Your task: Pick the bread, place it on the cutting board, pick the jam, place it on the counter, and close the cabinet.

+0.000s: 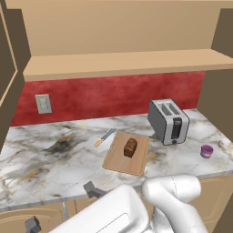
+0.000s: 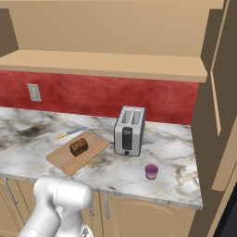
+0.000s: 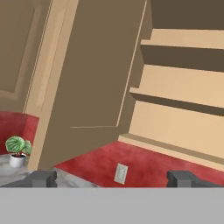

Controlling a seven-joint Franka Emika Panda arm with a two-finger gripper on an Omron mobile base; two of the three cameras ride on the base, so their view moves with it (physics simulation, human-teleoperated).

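Left base view, bread (image 1: 130, 147): lies on the cutting board (image 1: 117, 160), mid-counter; done
Jam (image 1: 206, 151): stands on the counter (image 1: 41, 164), right of the toaster (image 1: 168, 121); done
Cabinet (image 3: 94, 83): left door stands open, shelves bare; closing remains
Gripper (image 3: 112, 178): jaws spread wide, holding nothing; faces that door

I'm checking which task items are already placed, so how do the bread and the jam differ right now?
The bread is a dark brown loaf, while the jam is a purple jar. The bread lies on the cutting board; the jam stands directly on the counter. The bread is left of the toaster, the jam right of it. Neither is being held.
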